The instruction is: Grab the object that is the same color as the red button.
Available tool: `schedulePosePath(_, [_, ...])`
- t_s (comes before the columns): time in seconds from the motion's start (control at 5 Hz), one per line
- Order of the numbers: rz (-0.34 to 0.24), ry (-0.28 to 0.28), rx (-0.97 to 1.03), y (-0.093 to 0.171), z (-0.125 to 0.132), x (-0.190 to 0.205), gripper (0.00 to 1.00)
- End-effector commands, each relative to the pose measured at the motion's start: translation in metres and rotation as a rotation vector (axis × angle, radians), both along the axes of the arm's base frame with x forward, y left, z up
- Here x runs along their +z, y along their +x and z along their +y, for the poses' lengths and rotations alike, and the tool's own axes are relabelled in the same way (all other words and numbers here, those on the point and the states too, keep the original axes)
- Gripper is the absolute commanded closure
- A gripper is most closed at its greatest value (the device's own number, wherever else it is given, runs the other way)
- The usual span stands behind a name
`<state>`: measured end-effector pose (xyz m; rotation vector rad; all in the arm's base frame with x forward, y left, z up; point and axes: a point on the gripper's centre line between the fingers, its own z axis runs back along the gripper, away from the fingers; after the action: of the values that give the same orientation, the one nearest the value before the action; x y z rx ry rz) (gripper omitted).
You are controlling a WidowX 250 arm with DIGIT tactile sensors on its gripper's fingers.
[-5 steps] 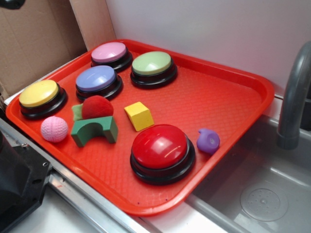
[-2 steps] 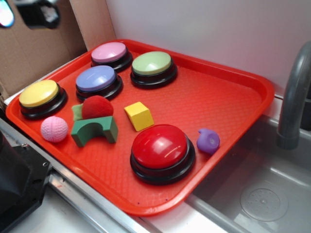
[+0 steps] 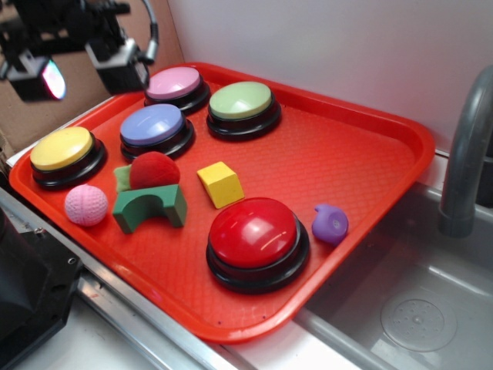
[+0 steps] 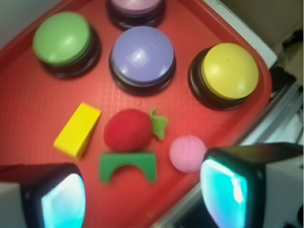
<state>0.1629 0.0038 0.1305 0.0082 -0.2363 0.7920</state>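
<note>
A red plastic tray (image 3: 362, 154) is seen from the exterior view, resting beside a grey sink (image 3: 416, 308). At the far upper left, the black gripper (image 3: 81, 65) is held above the tray's back corner; in the wrist view its two fingers (image 4: 61, 199) are spread wide apart with nothing between them. Below it, a yellow domed button on a black base (image 3: 62, 150) sits at the tray's left edge, and a pink dimpled ball (image 3: 85, 204) lies just in front of it. Next comes the small fuzzy dark-red ball (image 3: 154, 169) with its green leafy bit — it is found left of the tray's centre, touching a green arch-shaped block (image 3: 150, 206) that lies just in front of it, and is not held. Behind it are set a blue domed button (image 3: 152, 126), a pink domed button (image 3: 174, 83) and a green domed button (image 3: 241, 102). A yellow block (image 3: 220, 183) lies near the ball's right side. Further right, the large glossy red button on a black round base (image 3: 254, 233) stands near the front edge, with a small purple rounded toy (image 3: 330, 223) just beside it. At the far right, a grey curved tap (image 3: 466, 146) rises over the sink.
</note>
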Motion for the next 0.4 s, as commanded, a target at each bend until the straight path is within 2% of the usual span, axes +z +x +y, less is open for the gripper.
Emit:
schedulePosePath(0.0, [-0.071,0.074,0.092,0.027,0.018,-0.054,0.0])
schedulePosePath(0.2, [-0.082,0.045,0.066,0.03,0.016,-0.072,0.0])
